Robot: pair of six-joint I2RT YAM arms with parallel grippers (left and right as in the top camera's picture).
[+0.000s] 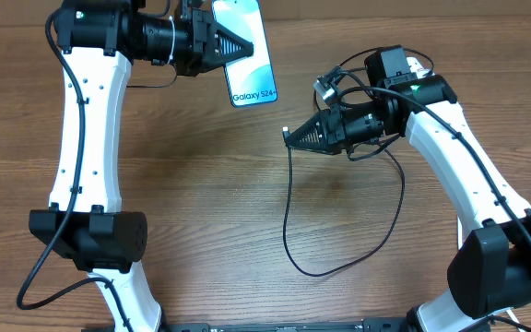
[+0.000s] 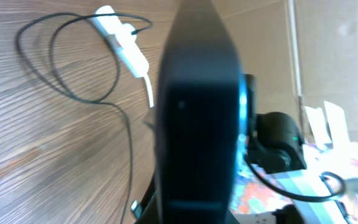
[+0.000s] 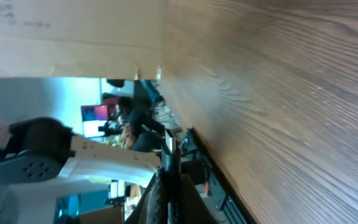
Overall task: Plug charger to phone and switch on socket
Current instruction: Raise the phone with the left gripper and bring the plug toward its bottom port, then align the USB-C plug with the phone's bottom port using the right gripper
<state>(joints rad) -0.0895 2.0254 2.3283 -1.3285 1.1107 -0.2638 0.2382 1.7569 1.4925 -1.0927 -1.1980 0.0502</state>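
My left gripper (image 1: 245, 46) is shut on the phone (image 1: 253, 81) and holds it up at the table's far side, screen reading "Galaxy S24+". In the left wrist view the phone's dark edge (image 2: 197, 112) fills the middle. My right gripper (image 1: 292, 137) is shut on the charger's connector tip (image 3: 168, 144), a little right of and below the phone, apart from it. The charger's black cable (image 1: 286, 221) hangs in a loop over the table. The white socket (image 2: 123, 40) lies at the far right and is mostly hidden under my right arm in the overhead view (image 1: 418, 66).
A wood-grain table (image 1: 201, 212) carries everything. A cardboard wall (image 3: 73, 37) stands along the far edge. The cable loop (image 1: 396, 198) lies between the two arm bases, nearer the right one.
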